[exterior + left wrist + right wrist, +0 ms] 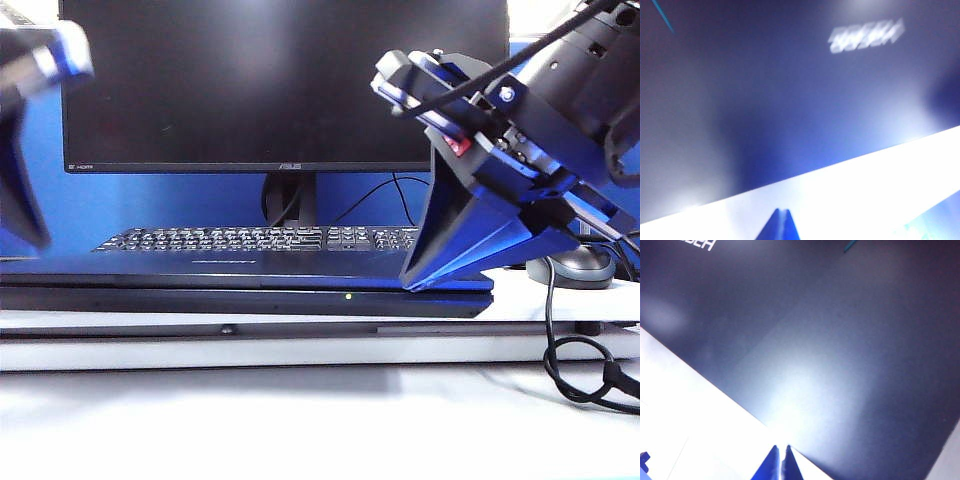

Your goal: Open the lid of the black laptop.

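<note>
The black laptop [240, 297] lies closed on the white table, a green LED on its front edge. Its lid [200, 270] is flat and dark navy; the left wrist view shows the lid [790, 85] blurred with a white logo, and the right wrist view shows the lid [840, 350] close up. My right gripper [415, 283] is shut, its blue fingertips down at the lid's front right edge; in its own view the right gripper [781, 448] sits just at that edge. My left gripper [35, 225] hangs blurred above the laptop's left end; the left gripper [781, 212] is shut and empty, over white table.
A separate black keyboard [260, 238] lies behind the laptop, under the big ASUS monitor [280, 80] on its stand. A grey mouse [578, 266] sits at the right, behind my right arm. A black cable [585, 365] loops down at the front right.
</note>
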Robot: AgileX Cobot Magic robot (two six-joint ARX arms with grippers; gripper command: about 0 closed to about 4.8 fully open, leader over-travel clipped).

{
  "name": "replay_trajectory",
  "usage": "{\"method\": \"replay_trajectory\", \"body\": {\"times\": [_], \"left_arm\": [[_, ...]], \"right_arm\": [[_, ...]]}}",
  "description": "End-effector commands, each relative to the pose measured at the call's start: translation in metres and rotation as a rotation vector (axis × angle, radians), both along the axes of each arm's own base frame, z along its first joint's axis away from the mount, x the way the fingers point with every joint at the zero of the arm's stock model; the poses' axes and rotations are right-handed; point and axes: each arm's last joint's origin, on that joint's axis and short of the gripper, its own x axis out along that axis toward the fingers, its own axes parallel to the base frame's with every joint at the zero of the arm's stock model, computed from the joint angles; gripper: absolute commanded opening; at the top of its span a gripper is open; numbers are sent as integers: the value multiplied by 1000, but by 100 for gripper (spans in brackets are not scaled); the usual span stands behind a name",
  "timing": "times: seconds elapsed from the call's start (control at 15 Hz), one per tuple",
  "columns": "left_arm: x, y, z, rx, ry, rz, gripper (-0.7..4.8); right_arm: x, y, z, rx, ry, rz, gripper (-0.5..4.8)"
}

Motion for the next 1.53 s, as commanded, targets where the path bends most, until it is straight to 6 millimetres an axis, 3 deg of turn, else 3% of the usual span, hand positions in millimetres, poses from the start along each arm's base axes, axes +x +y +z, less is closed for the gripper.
{"method": "replay_trajectory", "body": {"times": [0.07,1.53], "left_arm": [[-1,1,1,10,0,10,-4],[15,-8,-15,70,32,-5,-4]], "right_arm": [[3,2,6,22,-41,-11,21],[3,2,6,23,-42,-10,22]]}}
